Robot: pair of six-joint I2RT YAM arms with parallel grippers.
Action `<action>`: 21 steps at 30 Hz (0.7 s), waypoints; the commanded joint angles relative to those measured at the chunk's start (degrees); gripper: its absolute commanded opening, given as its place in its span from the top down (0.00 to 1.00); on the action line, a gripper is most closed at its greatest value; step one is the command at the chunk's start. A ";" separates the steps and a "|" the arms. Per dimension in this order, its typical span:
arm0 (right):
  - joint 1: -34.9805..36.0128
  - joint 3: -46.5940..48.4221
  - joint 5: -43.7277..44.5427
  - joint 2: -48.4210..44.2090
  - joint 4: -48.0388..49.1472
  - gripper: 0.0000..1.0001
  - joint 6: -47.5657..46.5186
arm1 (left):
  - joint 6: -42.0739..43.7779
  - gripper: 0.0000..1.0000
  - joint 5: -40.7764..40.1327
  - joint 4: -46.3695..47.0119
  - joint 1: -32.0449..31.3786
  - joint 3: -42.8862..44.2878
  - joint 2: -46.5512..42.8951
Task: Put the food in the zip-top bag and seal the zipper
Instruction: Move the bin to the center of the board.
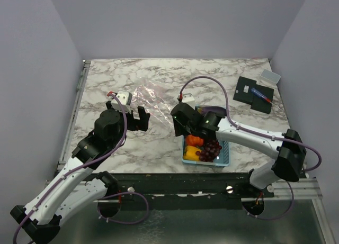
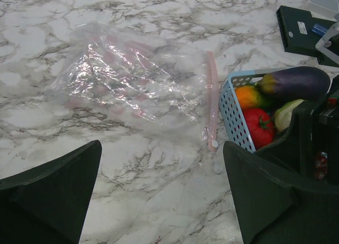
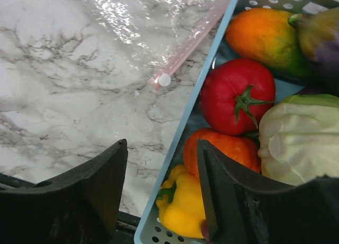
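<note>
— What does the overhead view hide?
— The right arm [image 1: 233, 128] covers the far half of the blue basket [image 1: 225, 160]; the grapes [image 1: 212, 147], yellow pepper and orange squash read clearly. The zip-top bag [image 1: 150, 93] lies flat, left of the basket.
— And the left wrist?
— The left gripper [image 2: 161, 146] is spread wide and empty. The bag is crinkled and glare-streaked, and its pink zipper [image 2: 213, 101] lies just beside the basket.
— The right wrist?
— The right gripper [image 3: 161, 146] has its jaws apart astride the basket rim, pinching nothing. The cabbage [image 3: 302, 138] and the eggplant [image 3: 320, 32] are cut off at the right.

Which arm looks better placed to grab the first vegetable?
Right. The right fingers straddle the edge of the basket, beside the tomato and pepper. The left fingers, wide open, hover by the bag, farther from the food.
</note>
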 commanded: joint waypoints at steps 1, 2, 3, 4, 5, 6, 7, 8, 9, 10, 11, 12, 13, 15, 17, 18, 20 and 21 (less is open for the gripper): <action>0.41 1.79 6.28 2.59 -2.10 0.41 4.86 | 0.17 0.01 0.13 -0.18 0.31 -0.64 -0.50; 0.41 2.01 6.67 3.21 -2.29 0.42 5.44 | 0.17 0.01 0.26 -0.19 0.30 -0.67 -0.52; 0.42 2.29 6.88 3.83 -2.49 0.43 5.87 | 0.12 0.01 0.28 -0.20 0.28 -0.66 -0.58; 0.41 2.56 7.31 4.44 -2.71 0.44 6.38 | 0.19 0.01 0.28 -0.15 0.28 -0.62 -0.64; 0.43 2.74 7.76 5.01 -2.92 0.45 6.92 | 0.18 0.01 0.35 -0.17 0.25 -0.64 -0.75; 0.41 2.81 8.22 5.61 -2.95 0.45 7.20 | 0.13 0.01 0.44 -0.19 0.29 -0.73 -0.81; 0.41 2.86 8.63 6.19 -2.85 0.45 7.44 | 0.14 0.01 0.53 -0.20 0.29 -0.72 -0.80; 0.41 3.01 8.96 6.75 -2.97 0.46 7.74 | 0.11 0.01 0.69 -0.20 0.27 -0.72 -0.79; 0.41 3.14 9.30 7.34 -3.11 0.46 8.08 | 0.16 0.01 0.73 -0.20 0.22 -0.75 -0.74; 0.41 3.25 9.59 7.86 -3.17 0.47 8.44 | 0.17 0.01 0.80 -0.20 0.21 -0.69 -0.77; 0.41 3.26 9.99 8.36 -3.21 0.48 8.81 | 0.13 0.01 0.81 -0.15 0.26 -0.64 -0.69; 0.41 3.26 10.44 8.76 -3.17 0.48 9.16 | 0.13 0.01 0.90 -0.17 0.22 -0.65 -0.76; 0.41 3.22 10.79 9.05 -3.09 0.48 9.38 | 0.13 0.01 0.97 -0.16 0.22 -0.68 -0.64; 0.41 3.14 11.68 9.75 -2.95 0.50 10.04 | 0.16 0.01 1.14 -0.15 0.21 -0.75 -0.72; 0.41 3.30 12.02 10.50 -2.83 0.52 10.40 | 0.16 0.01 1.22 -0.18 0.27 -0.76 -0.85; 0.41 3.41 12.18 10.93 -2.78 0.53 10.56 | 0.14 0.01 1.10 -0.18 0.20 -0.77 -0.94; 0.41 3.67 12.44 11.87 -2.77 0.54 10.82 | 0.19 0.01 1.07 -0.19 0.29 -0.77 -1.12; 0.41 3.77 12.48 12.26 -2.70 0.54 10.92 | 0.12 0.01 1.02 -0.20 0.24 -0.73 -1.14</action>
